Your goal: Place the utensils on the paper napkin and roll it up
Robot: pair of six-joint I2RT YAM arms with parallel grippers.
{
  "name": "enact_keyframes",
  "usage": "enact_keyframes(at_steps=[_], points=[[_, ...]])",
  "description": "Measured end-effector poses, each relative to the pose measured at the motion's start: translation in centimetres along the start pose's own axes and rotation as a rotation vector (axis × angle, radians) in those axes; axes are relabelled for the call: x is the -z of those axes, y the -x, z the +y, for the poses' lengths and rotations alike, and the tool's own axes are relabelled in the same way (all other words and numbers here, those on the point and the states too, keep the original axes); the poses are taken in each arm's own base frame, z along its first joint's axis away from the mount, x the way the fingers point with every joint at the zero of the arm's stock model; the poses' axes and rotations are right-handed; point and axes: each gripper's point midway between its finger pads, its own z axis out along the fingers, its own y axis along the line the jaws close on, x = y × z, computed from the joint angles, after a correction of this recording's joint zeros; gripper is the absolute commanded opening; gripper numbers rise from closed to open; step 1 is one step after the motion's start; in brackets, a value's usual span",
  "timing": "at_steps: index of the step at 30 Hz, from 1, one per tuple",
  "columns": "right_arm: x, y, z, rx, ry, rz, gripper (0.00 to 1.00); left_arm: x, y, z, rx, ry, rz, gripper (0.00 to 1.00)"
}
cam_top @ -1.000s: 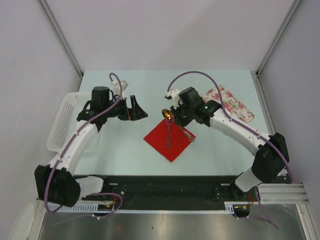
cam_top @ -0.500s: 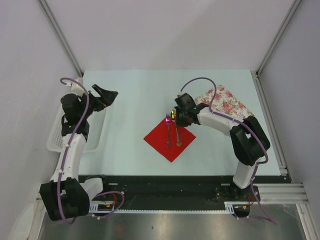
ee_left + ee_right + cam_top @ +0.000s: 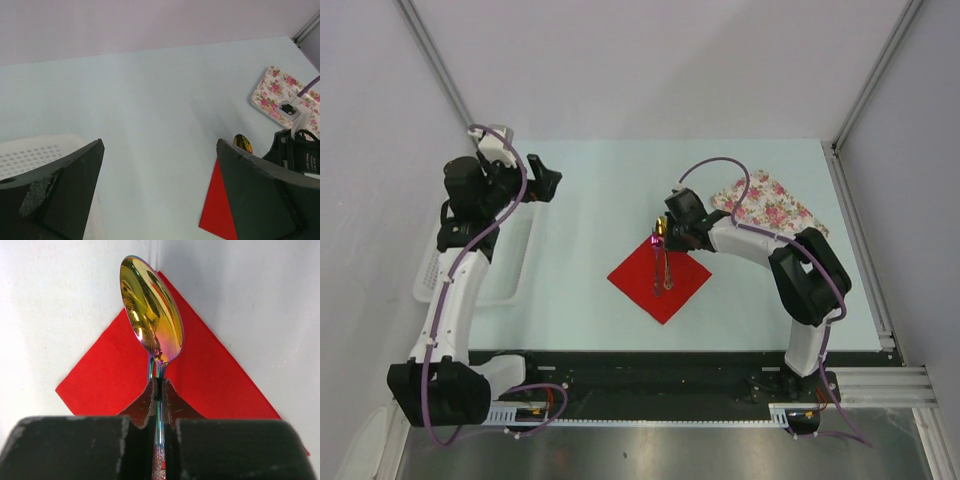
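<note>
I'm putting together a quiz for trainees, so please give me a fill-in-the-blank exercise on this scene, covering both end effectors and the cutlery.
1. The right end effector is shut on the handle of the ____.
2. The left end effector has its jaws ____.
3. The fork lies on the ____ napkin.
Missing words: spoon; open; red.
</note>
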Motion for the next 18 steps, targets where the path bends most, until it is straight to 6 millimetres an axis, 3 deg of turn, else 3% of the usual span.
enact_keyframes(at_steps=[11,18], points=[[-1.1,0.0,0.2,-0.018,0.019,-0.011,0.04,-0.7,-1.8,-3.0,0.053,-0.17,0.054,1.0],[-1.7,-0.7,0.0,-0.038,0.023,0.012,0.08,-0.8,-1.5,-3.7,0.092,-0.2,0.046,1.0]])
